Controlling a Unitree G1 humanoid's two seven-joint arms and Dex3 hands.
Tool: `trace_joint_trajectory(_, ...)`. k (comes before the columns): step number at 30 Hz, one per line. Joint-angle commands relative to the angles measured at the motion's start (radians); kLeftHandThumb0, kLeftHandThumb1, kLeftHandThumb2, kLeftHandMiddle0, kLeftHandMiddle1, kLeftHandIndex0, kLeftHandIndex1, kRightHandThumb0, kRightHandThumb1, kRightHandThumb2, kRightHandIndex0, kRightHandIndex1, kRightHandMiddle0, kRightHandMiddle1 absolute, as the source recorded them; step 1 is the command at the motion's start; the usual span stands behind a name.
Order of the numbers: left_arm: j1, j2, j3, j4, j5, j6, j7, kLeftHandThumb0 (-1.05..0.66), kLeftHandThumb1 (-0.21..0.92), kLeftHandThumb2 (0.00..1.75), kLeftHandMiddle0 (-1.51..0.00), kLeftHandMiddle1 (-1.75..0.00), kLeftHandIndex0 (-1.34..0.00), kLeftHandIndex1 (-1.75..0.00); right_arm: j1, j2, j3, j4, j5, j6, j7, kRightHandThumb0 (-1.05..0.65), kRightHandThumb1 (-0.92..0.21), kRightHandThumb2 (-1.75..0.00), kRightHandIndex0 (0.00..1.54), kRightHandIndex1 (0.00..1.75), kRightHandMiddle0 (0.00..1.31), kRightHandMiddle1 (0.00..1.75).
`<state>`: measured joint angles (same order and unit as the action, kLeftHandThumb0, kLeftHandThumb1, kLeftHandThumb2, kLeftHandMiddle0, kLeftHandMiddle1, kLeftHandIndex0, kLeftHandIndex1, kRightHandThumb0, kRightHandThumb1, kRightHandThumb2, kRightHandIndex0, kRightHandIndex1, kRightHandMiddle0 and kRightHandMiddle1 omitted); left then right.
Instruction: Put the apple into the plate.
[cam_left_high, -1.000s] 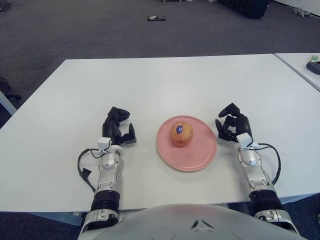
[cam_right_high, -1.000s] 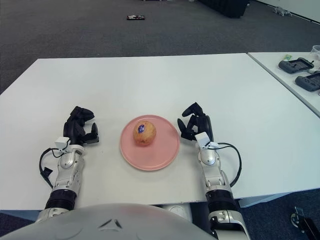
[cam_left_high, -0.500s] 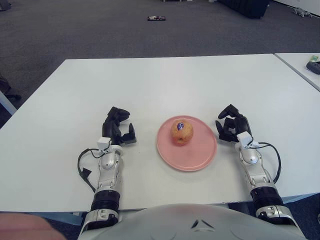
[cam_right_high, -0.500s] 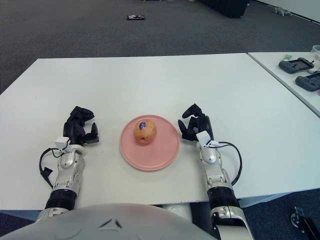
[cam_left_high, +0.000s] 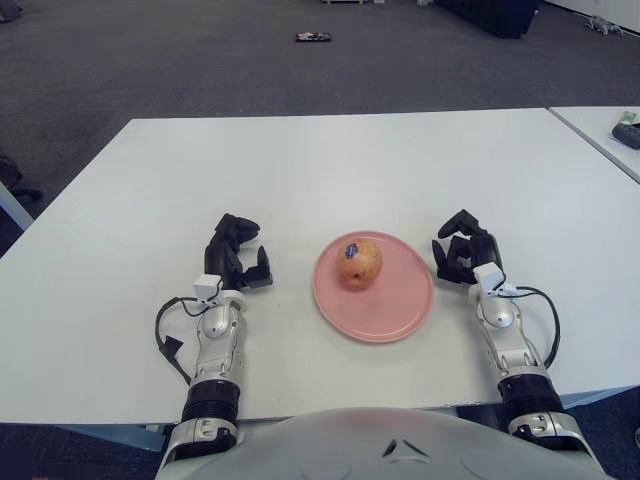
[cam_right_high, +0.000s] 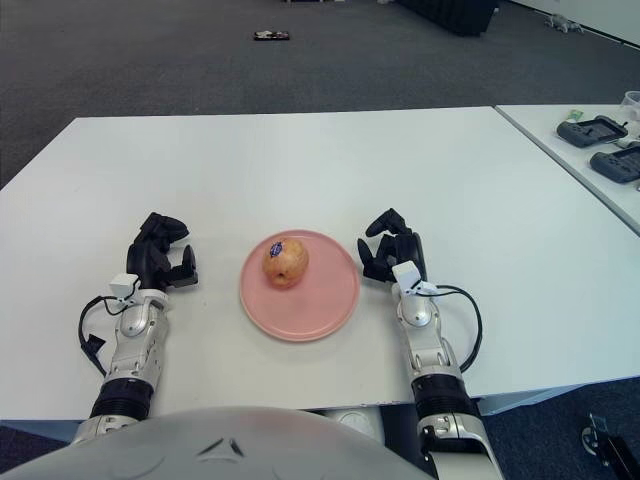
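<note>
A yellow-red apple (cam_left_high: 358, 262) with a small blue sticker lies on the pink plate (cam_left_high: 388, 312), in its far left part. The plate sits on the white table (cam_left_high: 330, 170) near the front edge. My right hand (cam_left_high: 460, 250) rests on the table just right of the plate's rim, fingers relaxed and holding nothing. My left hand (cam_left_high: 238, 255) is parked on the table left of the plate, fingers relaxed and empty. Neither hand touches the apple.
A second white table (cam_right_high: 590, 150) stands at the right with dark devices (cam_right_high: 593, 129) on it. Grey carpet lies beyond the table, with a small dark object (cam_left_high: 312, 37) on the floor far back.
The apple has rolled a little to the left on the plate, its sticker turning to the upper left. The right hand shifted slightly beside the plate. The left hand has not moved.
</note>
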<state>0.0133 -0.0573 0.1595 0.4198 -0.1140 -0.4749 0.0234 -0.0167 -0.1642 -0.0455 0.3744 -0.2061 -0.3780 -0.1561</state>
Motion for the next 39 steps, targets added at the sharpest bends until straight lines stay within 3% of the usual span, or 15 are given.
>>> trace_joint_trajectory(1, 0.041, -0.001, 0.003, 0.039, -0.008, 0.039, -0.008, -0.01, 0.03, 1.62, -0.87, -1.64, -0.59, -1.75, 0.02, 0.008, -0.013, 0.046, 0.03, 0.002, 0.005, -0.47, -0.35, -1.28, 1.1, 1.75, 0.58, 1.75)
trace_joint_trajectory(11, 0.041, 0.005, 0.002, 0.036, -0.001, 0.057, -0.003, -0.01, 0.06, 1.59, -0.84, -1.66, -0.57, -1.75, 0.014, 0.041, -0.043, 0.08, 0.099, -0.042, -0.002, -0.5, -0.26, -1.41, 1.19, 1.75, 0.66, 1.75)
trace_joint_trajectory(39, 0.041, 0.012, -0.004, 0.034, -0.002, 0.057, -0.017, -0.01, 0.05, 1.62, -0.84, -1.68, -0.58, -1.75, 0.03, 0.05, -0.052, 0.062, 0.113, -0.019, -0.009, -0.53, -0.21, -1.47, 1.18, 1.75, 0.71, 1.75)
